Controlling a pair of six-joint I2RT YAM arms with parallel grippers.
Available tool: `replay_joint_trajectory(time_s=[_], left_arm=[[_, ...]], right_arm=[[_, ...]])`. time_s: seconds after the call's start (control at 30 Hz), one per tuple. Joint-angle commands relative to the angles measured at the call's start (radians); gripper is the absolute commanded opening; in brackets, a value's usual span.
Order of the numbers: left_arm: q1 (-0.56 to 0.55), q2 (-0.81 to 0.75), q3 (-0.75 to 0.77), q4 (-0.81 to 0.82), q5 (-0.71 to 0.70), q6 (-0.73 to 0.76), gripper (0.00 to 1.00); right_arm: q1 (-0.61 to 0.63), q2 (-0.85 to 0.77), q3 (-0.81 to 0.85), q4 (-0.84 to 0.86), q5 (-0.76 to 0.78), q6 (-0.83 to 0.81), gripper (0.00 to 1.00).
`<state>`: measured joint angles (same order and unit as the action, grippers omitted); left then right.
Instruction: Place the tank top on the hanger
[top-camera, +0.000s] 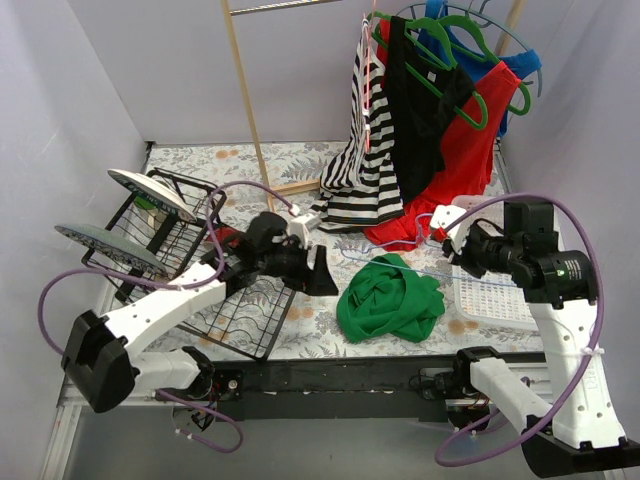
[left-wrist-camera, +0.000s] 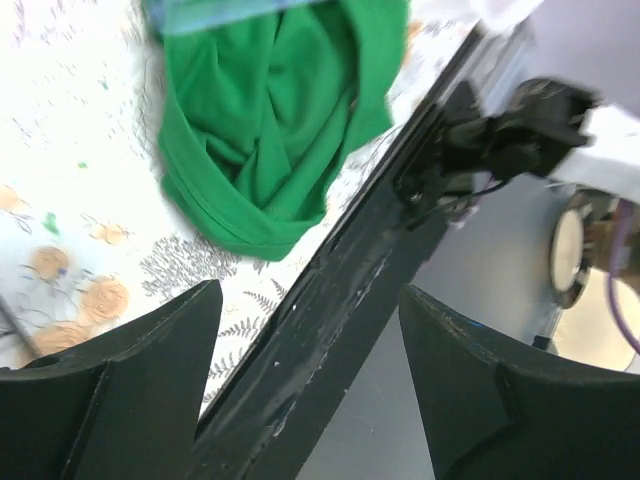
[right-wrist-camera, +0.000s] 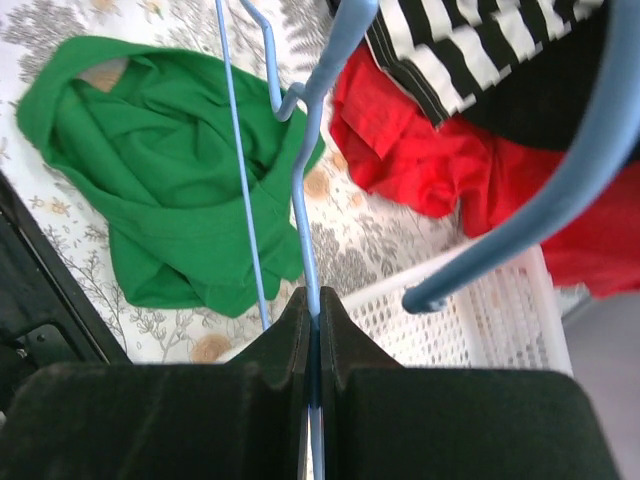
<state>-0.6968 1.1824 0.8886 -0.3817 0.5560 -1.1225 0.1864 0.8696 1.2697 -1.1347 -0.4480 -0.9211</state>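
The bright green tank top (top-camera: 390, 300) lies crumpled on the floral tablecloth at front centre. It also shows in the left wrist view (left-wrist-camera: 270, 120) and the right wrist view (right-wrist-camera: 150, 170). The thin light-blue wire hanger (right-wrist-camera: 305, 200) is held high over the top's far edge and shows faintly in the top view (top-camera: 400, 263). My right gripper (top-camera: 450, 238) is shut on the hanger's wire, which is pinched between the jaws (right-wrist-camera: 313, 305). My left gripper (top-camera: 322, 272) is open and empty just left of the tank top, with its jaws wide apart (left-wrist-camera: 310, 330).
A black wire dish rack (top-camera: 180, 270) with plates stands at the left. A white perforated basket (top-camera: 495, 295) sits at the right. A striped top (top-camera: 365, 160), a red garment (top-camera: 460, 160) and green hangers (top-camera: 450, 50) hang at the back. A black rail (left-wrist-camera: 330, 300) runs along the table's front edge.
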Motion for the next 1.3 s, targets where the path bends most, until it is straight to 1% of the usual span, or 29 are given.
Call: replay_joint_trajectory(time_s=[0.0,0.03,0.07,0.1,0.13,0.17,0.23,0.37,0.4,0.43,0.5,0.53,0.57,0.6,0.67,0.8,0.87,0.97,1.0,1.03,1.27], left_arm=[[-0.157,0.087,0.010,-0.045,-0.305,-0.097,0.68],[-0.206,0.111,0.019,-0.045,-0.344,-0.115,0.67],[-0.226,0.159,0.027,-0.045,-0.382,-0.138,0.67],[-0.240,0.181,0.048,-0.048,-0.460,-0.151,0.66],[-0.265,0.203,0.059,-0.049,-0.487,-0.158,0.66],[-0.271,0.251,0.072,-0.052,-0.519,-0.160,0.65],[-0.283,0.296,0.116,-0.056,-0.591,-0.157,0.64],[-0.285,0.388,0.179,-0.046,-0.645,-0.132,0.58],[-0.285,0.417,0.184,-0.042,-0.646,-0.131,0.54],[-0.283,0.428,0.196,-0.042,-0.653,-0.129,0.52],[-0.285,0.447,0.197,-0.026,-0.642,-0.126,0.43],[-0.285,0.453,0.196,-0.023,-0.631,-0.126,0.42],[-0.285,0.456,0.194,-0.016,-0.628,-0.126,0.38],[-0.285,0.460,0.193,-0.016,-0.625,-0.125,0.38],[-0.283,0.462,0.190,-0.006,-0.617,-0.125,0.34],[-0.285,0.464,0.179,0.015,-0.585,-0.125,0.34],[-0.285,0.470,0.181,0.023,-0.573,-0.122,0.30],[-0.285,0.476,0.182,0.024,-0.568,-0.119,0.15],[-0.283,0.474,0.184,0.024,-0.567,-0.117,0.03],[-0.285,0.473,0.185,0.024,-0.568,-0.115,0.00],[-0.282,0.454,0.184,0.014,-0.571,-0.108,0.00]], right_arm=[[-0.067,-0.027,-0.007,0.015,0.058,0.062,0.01],[-0.076,-0.037,-0.009,0.015,0.068,0.064,0.01],[-0.094,-0.043,-0.016,0.012,0.072,0.062,0.01],[-0.100,-0.049,-0.021,0.012,0.072,0.057,0.01],[-0.113,-0.056,-0.027,0.007,0.066,0.054,0.01],[-0.117,-0.060,-0.039,-0.003,0.058,0.051,0.01],[-0.125,-0.075,-0.053,-0.016,0.040,0.031,0.01],[-0.134,-0.099,-0.087,-0.045,0.031,0.001,0.01],[-0.134,-0.101,-0.092,-0.053,0.031,-0.007,0.01],[-0.137,-0.107,-0.095,-0.062,0.025,-0.024,0.01],[-0.139,-0.112,-0.096,-0.089,0.009,-0.042,0.01],[-0.139,-0.115,-0.096,-0.094,-0.007,-0.054,0.01],[-0.137,-0.116,-0.096,-0.100,-0.015,-0.059,0.01],[-0.139,-0.118,-0.096,-0.109,-0.021,-0.064,0.01],[-0.139,-0.121,-0.099,-0.114,-0.031,-0.070,0.01],[-0.139,-0.121,-0.107,-0.134,-0.029,-0.088,0.01],[-0.139,-0.119,-0.115,-0.148,-0.034,-0.099,0.01],[-0.140,-0.121,-0.130,-0.165,-0.040,-0.108,0.01],[-0.139,-0.123,-0.135,-0.165,-0.040,-0.113,0.01],[-0.139,-0.124,-0.139,-0.166,-0.040,-0.116,0.01],[-0.139,-0.118,-0.178,-0.168,-0.055,-0.139,0.01]])
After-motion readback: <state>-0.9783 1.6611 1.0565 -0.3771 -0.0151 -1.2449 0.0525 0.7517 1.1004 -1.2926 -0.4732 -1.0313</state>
